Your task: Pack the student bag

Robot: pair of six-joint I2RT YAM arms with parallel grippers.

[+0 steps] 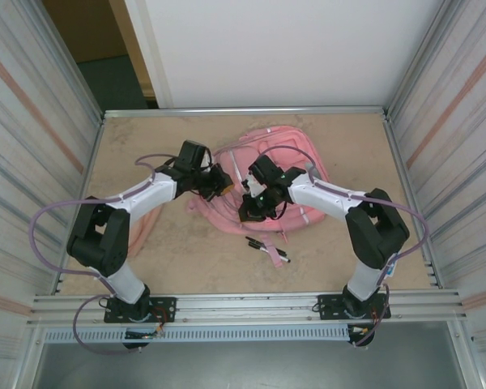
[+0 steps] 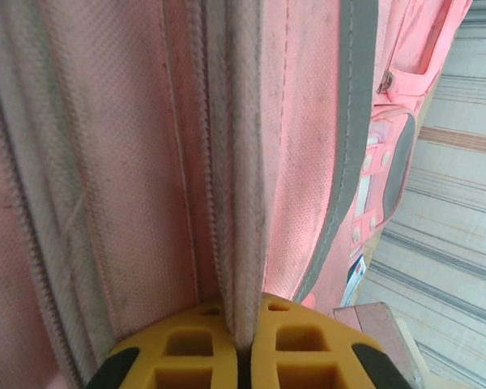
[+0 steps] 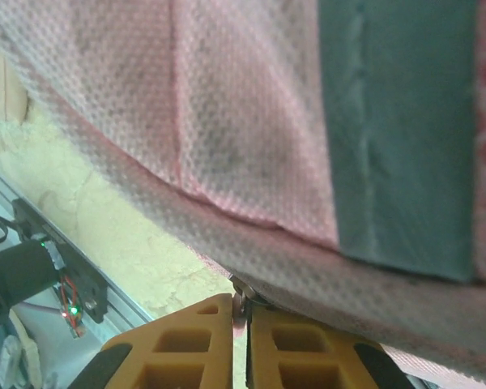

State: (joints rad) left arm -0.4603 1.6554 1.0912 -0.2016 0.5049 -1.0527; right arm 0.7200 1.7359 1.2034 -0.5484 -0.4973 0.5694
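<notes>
One large, soft pink fabric student bag (image 1: 296,150) lies slumped at the middle of the tan wooden table (image 1: 170,243), toward its far side. My left gripper (image 2: 241,324) is clamped on a zip seam of the bag. My right gripper (image 3: 240,312) has its jaws almost together on a thin bag edge with a small metal piece at the tips. A few slim black pens (image 1: 267,250), two or three, lie near the bag, not yet packed. I judge the packing barely begun.
</notes>
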